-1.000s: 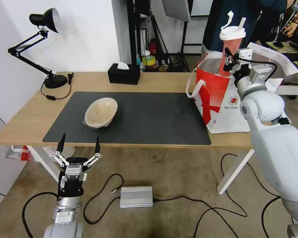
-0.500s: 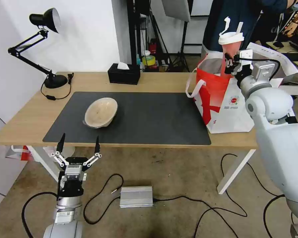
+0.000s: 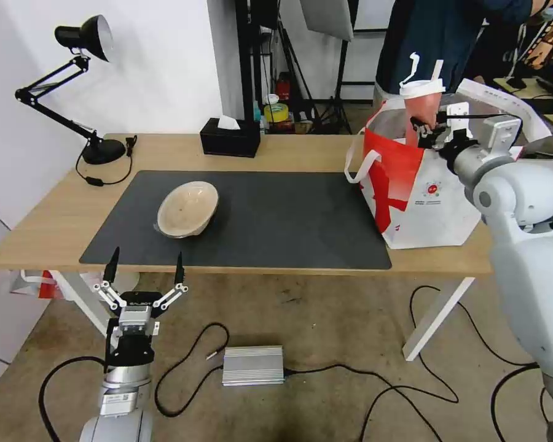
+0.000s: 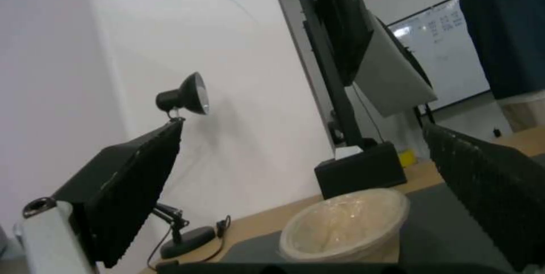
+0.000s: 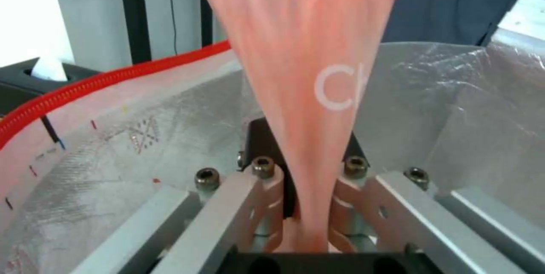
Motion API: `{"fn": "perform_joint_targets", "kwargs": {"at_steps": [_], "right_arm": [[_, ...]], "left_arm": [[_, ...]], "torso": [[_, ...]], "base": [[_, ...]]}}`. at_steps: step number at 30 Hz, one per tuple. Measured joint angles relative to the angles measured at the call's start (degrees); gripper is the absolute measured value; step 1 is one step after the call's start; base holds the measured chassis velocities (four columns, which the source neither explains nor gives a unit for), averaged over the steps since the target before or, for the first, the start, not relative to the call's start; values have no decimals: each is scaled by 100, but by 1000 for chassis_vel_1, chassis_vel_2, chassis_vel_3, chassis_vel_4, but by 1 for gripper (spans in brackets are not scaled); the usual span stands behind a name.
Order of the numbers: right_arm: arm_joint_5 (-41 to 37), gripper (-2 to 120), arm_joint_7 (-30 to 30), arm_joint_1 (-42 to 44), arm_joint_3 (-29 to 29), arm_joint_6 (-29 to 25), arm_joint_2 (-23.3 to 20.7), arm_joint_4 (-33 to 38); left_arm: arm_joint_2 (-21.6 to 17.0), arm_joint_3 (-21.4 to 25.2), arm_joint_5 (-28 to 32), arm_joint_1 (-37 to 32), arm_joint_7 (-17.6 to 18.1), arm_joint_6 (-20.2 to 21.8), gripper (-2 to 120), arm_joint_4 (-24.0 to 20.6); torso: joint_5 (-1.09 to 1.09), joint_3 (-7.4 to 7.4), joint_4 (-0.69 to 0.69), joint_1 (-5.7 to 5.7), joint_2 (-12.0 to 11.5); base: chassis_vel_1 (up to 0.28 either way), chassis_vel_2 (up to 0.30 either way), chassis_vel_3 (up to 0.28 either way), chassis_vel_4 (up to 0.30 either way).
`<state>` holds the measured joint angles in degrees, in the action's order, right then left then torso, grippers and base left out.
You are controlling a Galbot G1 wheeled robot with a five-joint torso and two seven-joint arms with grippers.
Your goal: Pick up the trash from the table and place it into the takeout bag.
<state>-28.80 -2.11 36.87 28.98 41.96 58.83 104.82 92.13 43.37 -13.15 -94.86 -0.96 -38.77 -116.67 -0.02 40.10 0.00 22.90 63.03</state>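
My right gripper [image 3: 425, 129] is shut on the tall red drink cup [image 3: 421, 103] and holds it upright, its lower part down inside the open mouth of the takeout bag [image 3: 411, 196] at the table's right end. In the right wrist view the cup [image 5: 306, 73] runs between the closed fingers [image 5: 258, 197], with the bag's foil lining [image 5: 113, 146] around it. A shallow beige bowl [image 3: 187, 207] rests tilted on the dark mat [image 3: 276, 215]. My left gripper [image 3: 145, 270] is open in front of the table's [image 3: 55, 215] front edge, facing the bowl [image 4: 346, 225].
A black desk lamp [image 3: 83, 37] stands at the back left and a black tissue box [image 3: 230, 138] at the back middle. On the floor lie a silver power box [image 3: 253, 364] and cables. A person in dark clothes stands behind the bag.
My right gripper has lowered the red cup, moving slightly left, so its base now sits inside the bag's mouth. The left arm and the bowl have not moved.
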Motion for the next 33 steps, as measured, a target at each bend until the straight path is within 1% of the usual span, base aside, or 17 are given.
{"fn": "perform_joint_targets", "kwargs": {"at_steps": [11, 19, 22, 23, 24, 25, 27, 28, 32, 33], "right_arm": [[137, 4, -31, 12, -6, -4, 67, 12], [144, 3, -32, 9, -11, -7, 29, 45], [144, 18, -33, 12, -13, -5, 26, 44], [144, 18, -33, 12, -13, -5, 26, 44], [144, 24, -33, 13, -13, -3, 26, 44], [144, 24, -33, 14, -13, -2, 26, 43], [143, 36, -33, 15, -13, -2, 25, 43], [143, 36, -33, 15, -13, -2, 25, 43], [131, 58, -14, 41, -13, -23, 2, 107], [131, 58, -14, 41, -13, -23, 2, 107]], "left_arm": [[0, 7, 6, 6, 2, 8, 100, -13], [0, 5, 7, 9, 2, 9, 100, -15], [0, 4, 7, 9, 2, 11, 100, -15], [0, 4, 7, 9, 2, 11, 100, -15], [0, 3, 7, 9, 2, 12, 100, -15], [0, 3, 7, 9, 2, 12, 100, -15], [0, 2, 7, 9, 2, 13, 100, -15], [0, 2, 7, 9, 2, 13, 100, -15], [0, -4, -1, -28, 1, 14, 100, -67], [0, -4, -1, -28, 1, 14, 100, -67]], "torso": [[2, 1, 0, 0, 0], [2, 1, -1, 2, -1], [4, 2, 0, 2, -2], [4, 2, 0, 2, -2], [4, 2, 0, 2, -2], [4, 2, -1, 2, -2], [4, 2, -1, 2, -2], [4, 2, -1, 2, -2], [3, 2, 0, 2, -2], [3, 2, 0, 2, -2]], "base": [[0, 0, 0, 0], [0, 0, 0, 0], [0, 0, 0, 0], [0, 0, 0, 0], [0, 0, 0, 0], [0, 0, 0, 0], [0, 0, 0, 0], [0, 0, 0, 0], [0, 0, 0, 0], [0, 0, 0, 0]]}}
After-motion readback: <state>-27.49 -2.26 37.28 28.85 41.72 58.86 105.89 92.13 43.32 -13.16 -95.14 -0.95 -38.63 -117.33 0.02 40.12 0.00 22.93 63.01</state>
